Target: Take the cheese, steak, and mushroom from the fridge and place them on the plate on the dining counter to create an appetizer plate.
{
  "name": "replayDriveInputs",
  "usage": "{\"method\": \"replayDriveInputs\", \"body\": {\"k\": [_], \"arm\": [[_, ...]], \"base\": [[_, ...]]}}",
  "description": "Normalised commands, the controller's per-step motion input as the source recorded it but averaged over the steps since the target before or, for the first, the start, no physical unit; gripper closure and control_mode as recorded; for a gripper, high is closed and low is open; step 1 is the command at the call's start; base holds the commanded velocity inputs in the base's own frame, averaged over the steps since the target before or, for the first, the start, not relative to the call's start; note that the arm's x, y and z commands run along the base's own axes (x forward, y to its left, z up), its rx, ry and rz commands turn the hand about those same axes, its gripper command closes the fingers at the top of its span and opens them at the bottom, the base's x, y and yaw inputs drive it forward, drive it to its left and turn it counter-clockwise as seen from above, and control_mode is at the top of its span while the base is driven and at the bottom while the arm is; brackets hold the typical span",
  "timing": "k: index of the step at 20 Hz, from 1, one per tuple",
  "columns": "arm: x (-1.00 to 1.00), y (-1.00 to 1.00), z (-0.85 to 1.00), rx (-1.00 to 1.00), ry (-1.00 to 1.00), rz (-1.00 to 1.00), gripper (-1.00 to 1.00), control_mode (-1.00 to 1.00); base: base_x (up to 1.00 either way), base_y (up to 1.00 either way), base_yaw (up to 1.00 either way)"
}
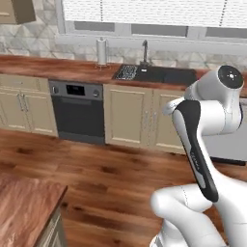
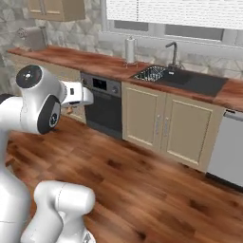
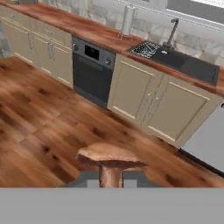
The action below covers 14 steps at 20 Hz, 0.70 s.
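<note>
Where the hand view looks along the gripper [image 3: 110, 183], the fingers [image 3: 92, 183] stand narrow, closed on the stem of the mushroom [image 3: 109, 158]; its brown-red cap spreads flat above them, and the paler stem runs down between the two dark tips; beyond the mushroom lies the wooden floor [image 3: 39, 113], reddish-brown with darker knots; past the floor runs a row of cream cupboards [image 3: 144, 98] under a reddish-brown wood countertop [image 3: 94, 30]; a dark oven [image 3: 91, 70] is set into that row, just beside the cupboard doors; on the countertop a black sink [image 3: 188, 65] with a dark tap [image 3: 172, 31] sits next to a dish rack [image 3: 145, 49], and a paper-towel roll [image 3: 127, 19] stands upright near them; a grey dishwasher front [image 3: 210, 140] closes the row at the far side; from the left base view the white arm [image 1: 202, 125] is folded high over the floor, and a corner of another wood-grain countertop [image 1: 26, 207] shows at the lower left.
</note>
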Motion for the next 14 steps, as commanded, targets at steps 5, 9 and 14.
{"method": "replayDriveInputs", "body": {"k": [5, 9, 14], "arm": [[0.0, 0.0, 0.0, 0.0, 0.0, 0.0, 1.0, 1.0], [0.0, 0.0, 0.0, 0.0, 0.0, 0.0, 1.0, 1.0], [0.0, 0.0, 0.0, 0.0, 0.0, 0.0, 1.0, 1.0]], "base": [[1.0, -0.07, 0.65], [1.0, 0.0, 0.61], [1.0, 0.0, 0.61]]}}
